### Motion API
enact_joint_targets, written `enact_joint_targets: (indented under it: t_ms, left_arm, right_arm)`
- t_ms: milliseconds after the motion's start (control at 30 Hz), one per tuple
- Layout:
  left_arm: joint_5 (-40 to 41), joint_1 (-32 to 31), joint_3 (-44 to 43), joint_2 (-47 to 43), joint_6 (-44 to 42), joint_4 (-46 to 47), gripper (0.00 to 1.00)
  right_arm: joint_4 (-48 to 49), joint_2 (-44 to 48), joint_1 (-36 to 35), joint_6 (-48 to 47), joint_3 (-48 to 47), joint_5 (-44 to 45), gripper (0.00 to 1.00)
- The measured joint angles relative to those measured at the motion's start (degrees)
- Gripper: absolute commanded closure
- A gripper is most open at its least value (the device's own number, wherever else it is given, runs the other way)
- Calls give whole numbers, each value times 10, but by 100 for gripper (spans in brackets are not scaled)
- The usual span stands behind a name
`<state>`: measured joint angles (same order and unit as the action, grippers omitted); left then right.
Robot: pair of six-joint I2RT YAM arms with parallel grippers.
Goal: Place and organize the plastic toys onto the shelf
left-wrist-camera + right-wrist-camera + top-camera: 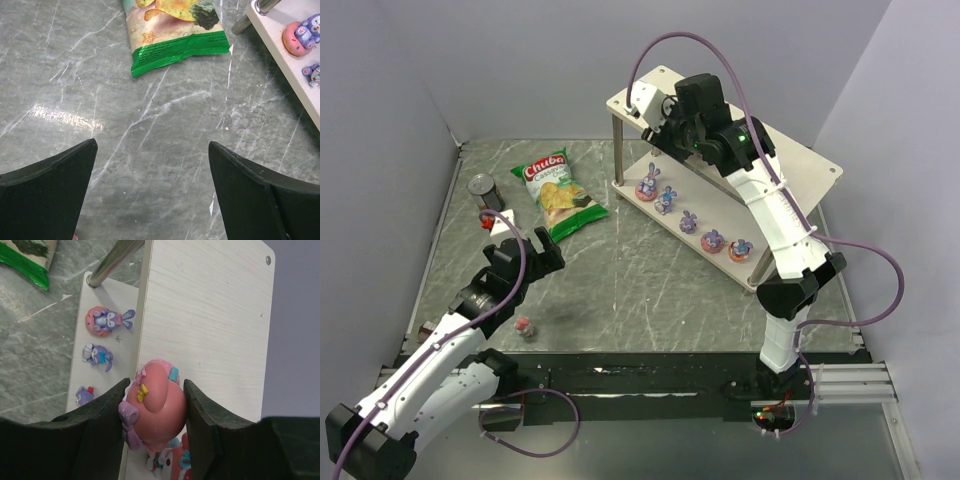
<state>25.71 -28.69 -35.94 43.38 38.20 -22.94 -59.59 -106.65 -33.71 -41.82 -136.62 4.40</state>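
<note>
- Pink, rounded figurine (157, 412) is clenched in my right gripper (154, 396), above the shelf's (800, 160) top board, with that arm reaching far forward.
- My left gripper (152, 145) hangs spread wide and empty, low over the table (640, 290).
- Grey marbled tabletop, plain grey walls; a green chip bag (558, 192) and a dark can (481, 186) lie at the far left.
- The overhead view shows five purple bunny toys (689, 222) lined along the lower board and one reddish toy (524, 326) loose beside my left arm.

arms (777, 215): white links, blk joints | cables (900, 280): purple (looped) | L hand (152, 144), R hand (156, 390): blk
</note>
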Motion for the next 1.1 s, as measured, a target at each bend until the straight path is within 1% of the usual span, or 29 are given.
enact_joint_targets:
  t_ms: [233,300,333,400,433,533,767,1100]
  left_arm:
    - [0,0,0,0,0,0,1]
    - [0,0,0,0,0,0,1]
    - [0,0,0,0,0,0,0]
    - [0,0,0,0,0,0,1]
    - [0,0,0,0,0,0,1]
    - [0,0,0,0,0,0,0]
    - [0,0,1,0,0,0,1]
    - [0,0,1,0,1,0,1]
  right_arm:
    - [4,-6,2,0,0,1,74]
    - [4,-6,2,0,0,2,69]
    - [4,-6,2,0,0,2,64]
    - [5,-6,2,0,0,4,60]
    - [5,-6,2,0,0,5,57]
    - [5,-6,2,2,0,5,53]
    - [5,-6,2,2,0,5,48]
    - [5,-6,5,7,0,-6,47]
